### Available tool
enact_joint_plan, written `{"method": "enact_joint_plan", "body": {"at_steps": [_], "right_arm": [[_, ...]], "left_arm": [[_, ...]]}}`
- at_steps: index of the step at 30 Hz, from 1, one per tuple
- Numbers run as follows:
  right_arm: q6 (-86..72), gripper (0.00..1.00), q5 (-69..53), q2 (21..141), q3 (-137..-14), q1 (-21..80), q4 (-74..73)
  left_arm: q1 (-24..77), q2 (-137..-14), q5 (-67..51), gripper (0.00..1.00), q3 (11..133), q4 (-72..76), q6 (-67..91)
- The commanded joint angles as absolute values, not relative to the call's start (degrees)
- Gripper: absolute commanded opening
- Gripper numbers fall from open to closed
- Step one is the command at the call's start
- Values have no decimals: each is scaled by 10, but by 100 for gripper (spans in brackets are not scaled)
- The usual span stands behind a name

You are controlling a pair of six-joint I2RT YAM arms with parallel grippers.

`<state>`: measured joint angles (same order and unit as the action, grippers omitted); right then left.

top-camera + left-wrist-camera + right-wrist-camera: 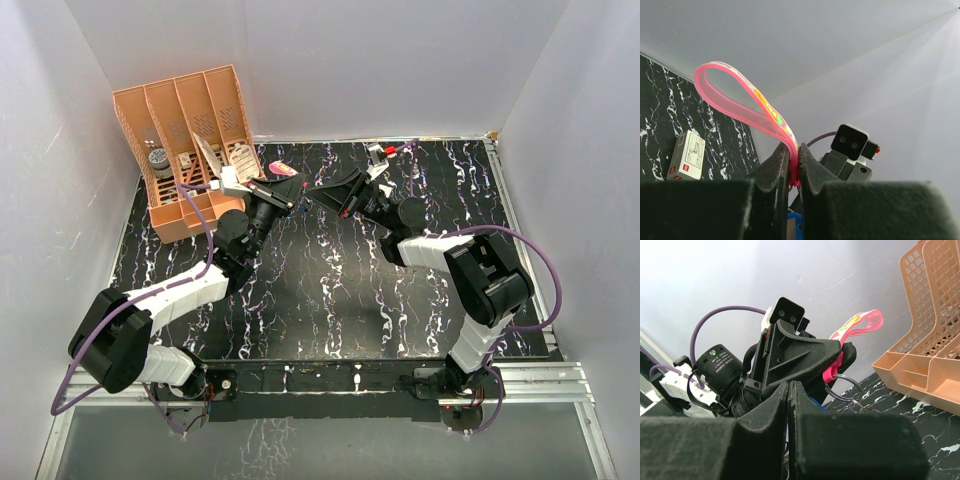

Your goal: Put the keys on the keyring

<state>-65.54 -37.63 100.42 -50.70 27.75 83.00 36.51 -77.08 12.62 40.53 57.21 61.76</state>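
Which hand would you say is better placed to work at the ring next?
Right: the left hand is busy pinching the keyring by its strap, while the right hand, shut, sits beside the ring.

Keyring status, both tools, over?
Left tool shut on keyring strap. Right tool shut, facing it, contents unclear. Orange rack alongside, not obstructing.

Nothing legible. The box (686, 156) on the table carries red marks and small print, too blurred to read.
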Motion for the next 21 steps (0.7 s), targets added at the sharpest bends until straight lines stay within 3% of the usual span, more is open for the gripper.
{"method": "enact_joint_plan", "body": {"at_steps": [1, 21], "right_arm": [[-665, 0, -369, 994, -514, 278, 1041], [-684, 0, -360, 1015, -515, 271, 1041]], "left_arm": [[368, -750, 119, 0, 419, 601, 617], [369, -743, 112, 0, 418, 606, 620]]}}
